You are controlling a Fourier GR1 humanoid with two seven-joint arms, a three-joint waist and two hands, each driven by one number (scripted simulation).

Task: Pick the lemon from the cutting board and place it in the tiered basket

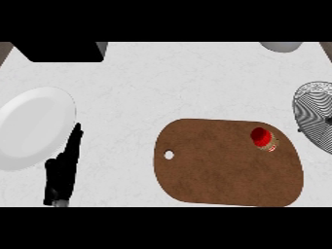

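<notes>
The left hand (64, 168) rests with straight fingers beside the white plate (25, 129); the right hand is out of view. No lemon is visible: the cutting board (219, 168) carries only a red-topped object (264, 138) near its far right corner. The pick appears already done; the wire tiered basket (326, 119) is just right of the board.

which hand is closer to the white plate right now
Left. The left hand rests open with fingers up right beside the white plate, at its right rim. The right hand shows nowhere in the head view, so its distance can't be judged.
</notes>
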